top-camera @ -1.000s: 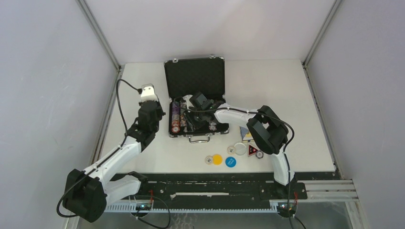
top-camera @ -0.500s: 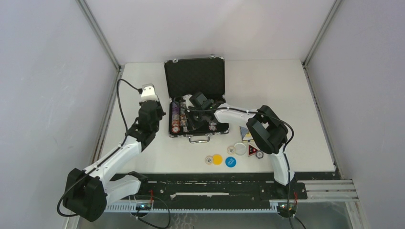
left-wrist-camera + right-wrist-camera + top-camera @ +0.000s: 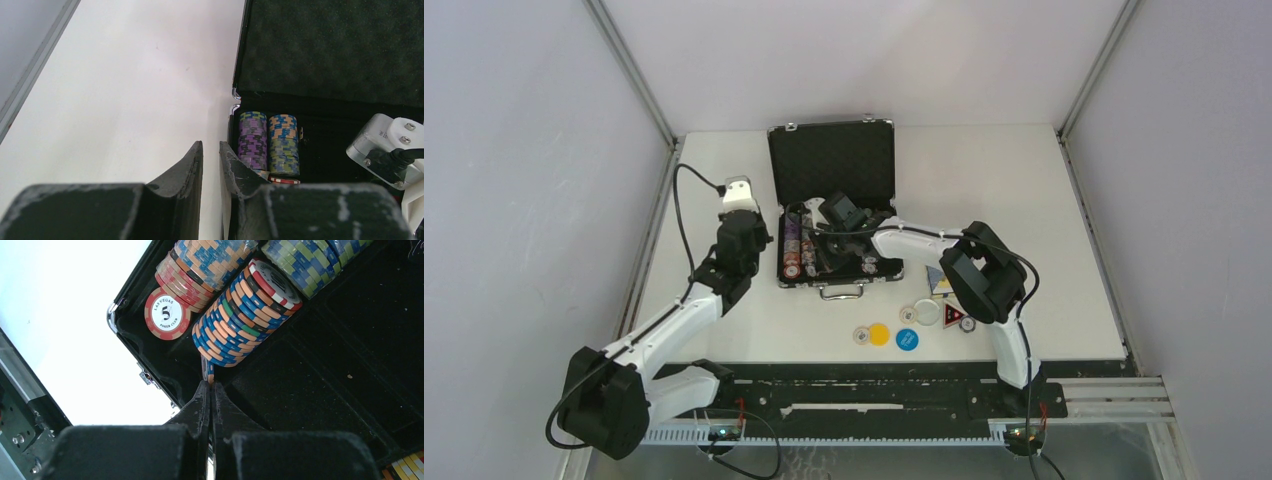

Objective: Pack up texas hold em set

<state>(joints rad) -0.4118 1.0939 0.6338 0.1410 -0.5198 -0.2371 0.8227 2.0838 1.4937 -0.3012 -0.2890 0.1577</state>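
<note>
Right gripper (image 3: 210,386): jaws closed, tips inside briefcase (image 3: 832,160) tray, at loose chip (image 3: 207,371) below chip stacks (image 3: 245,315). Step: seating chips. Next: reopen right gripper and close on chips in case. Left gripper (image 3: 210,150): narrow gap, empty, beside briefcase.

An open black briefcase (image 3: 832,165) is seen by the middle of the counter's (image 3: 1044,200) far edge, lid raised. Chip stacks (image 3: 793,250) are packed at the tray's left side. The right arm (image 3: 919,238) is stretched into the tray; the left arm (image 3: 724,265) is held just beside the case. A yellow button (image 3: 879,334), a blue button (image 3: 907,339), a white button (image 3: 927,312) and a triangle token (image 3: 953,318) are laid towards the near edge.
</note>
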